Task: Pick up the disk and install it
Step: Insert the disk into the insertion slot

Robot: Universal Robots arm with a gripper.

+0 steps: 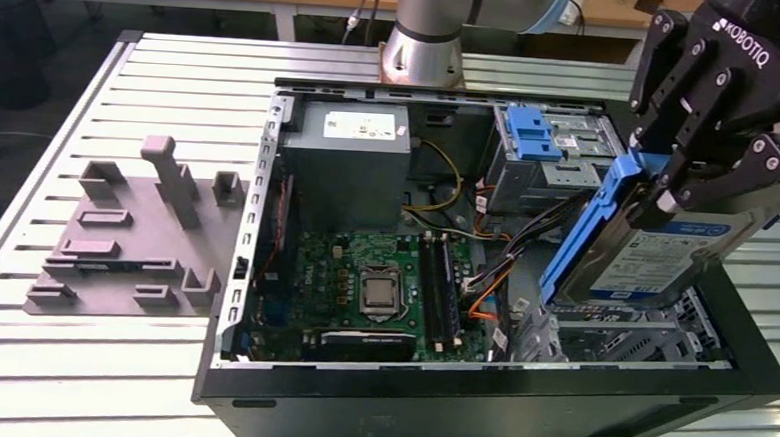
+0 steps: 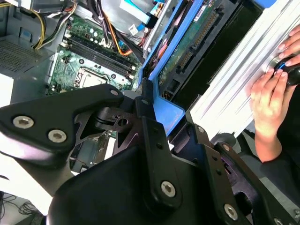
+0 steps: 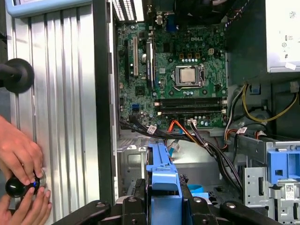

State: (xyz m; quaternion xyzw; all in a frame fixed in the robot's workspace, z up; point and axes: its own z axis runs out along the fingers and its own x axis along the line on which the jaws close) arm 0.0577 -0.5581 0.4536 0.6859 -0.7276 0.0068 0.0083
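Closest to the lens in both wrist views, the gripper [image 3: 164, 202] is clamped on the blue carrier edge of the disk [image 3: 161, 171], a black finger pressing on either side. In the second wrist view the same grip shows from the other face, where the disk's green circuit-board underside [image 2: 190, 49] and its connector are exposed.

In the exterior view the gripper [image 1: 659, 188] hangs at the exterior view's right, over the open computer case [image 1: 489, 372]. The disk [image 1: 655, 257] is off the desk [image 1: 89, 363] and held in the air on edge, tilted, with its white-and-blue label facing the camera and the blue carrier toward the case's middle. Its lower end sits just above a metal bay [image 1: 624, 336] at the case's near corner on the exterior view's right; I cannot tell whether it touches the bay.

Inside the case lie the motherboard [image 1: 366, 287], a grey power supply [image 1: 353, 167] behind it, and a drive cage [image 1: 554, 152] with a blue latch at the far side. Coloured cables [image 1: 487, 284] run between the motherboard and the bay.

A grey fixture [image 1: 128, 245] rests on the desk, right beside the case, at the exterior view's left. The arm's base [image 1: 426, 40] stands behind the case.

In the first wrist view a person's hand [image 3: 18, 154] rests on the desk beside the case, fingers around a black knob [image 3: 16, 186].
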